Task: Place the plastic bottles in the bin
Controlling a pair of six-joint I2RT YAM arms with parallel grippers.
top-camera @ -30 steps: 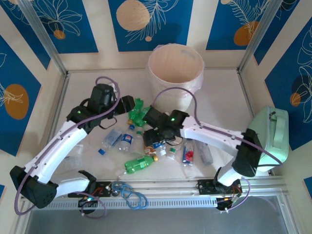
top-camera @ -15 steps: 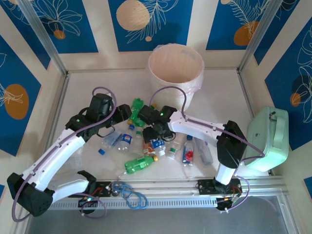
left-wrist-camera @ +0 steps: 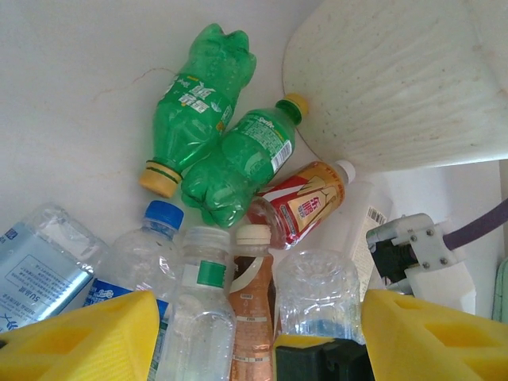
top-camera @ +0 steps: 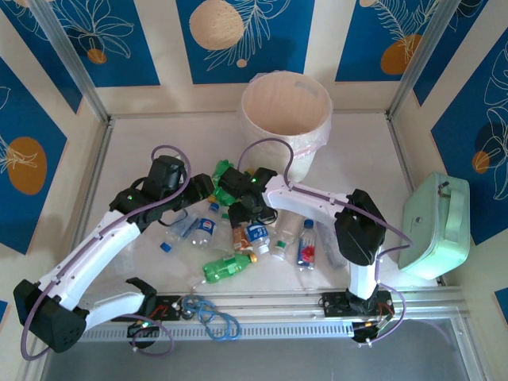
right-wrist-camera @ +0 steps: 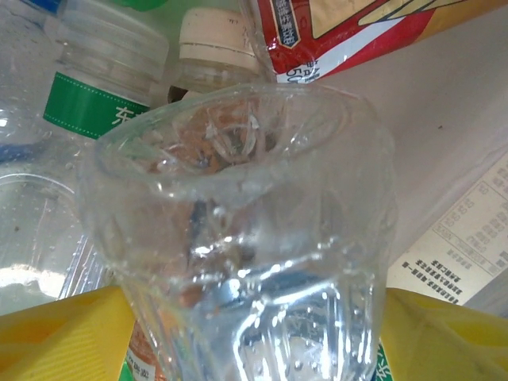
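White tabletop (top-camera: 135,159) bears the plastic bottles (top-camera: 238,230) heaped near the bin (top-camera: 286,111); they look light, thin-walled, slick and crushable, best pinched mid-body, as the right gripper (right-wrist-camera: 254,302) straddles a clear bottle (right-wrist-camera: 238,198) while the left gripper (left-wrist-camera: 258,317) hangs partly open.

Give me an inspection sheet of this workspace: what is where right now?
Surface: white table, with bottles heaped at its middle.
Job's things: plastic bottles lie in a heap, green, clear and amber; bin stands upright behind them, no bottles seen inside.
Clutter: mint-green case at the right edge.
Grippers: left gripper open above the heap; right gripper straddles a clear bottle, grip unclear.
Cables: purple cables loop off both arms; blue cable coil at the near edge.
Surroundings: patterned walls, blue and cream.
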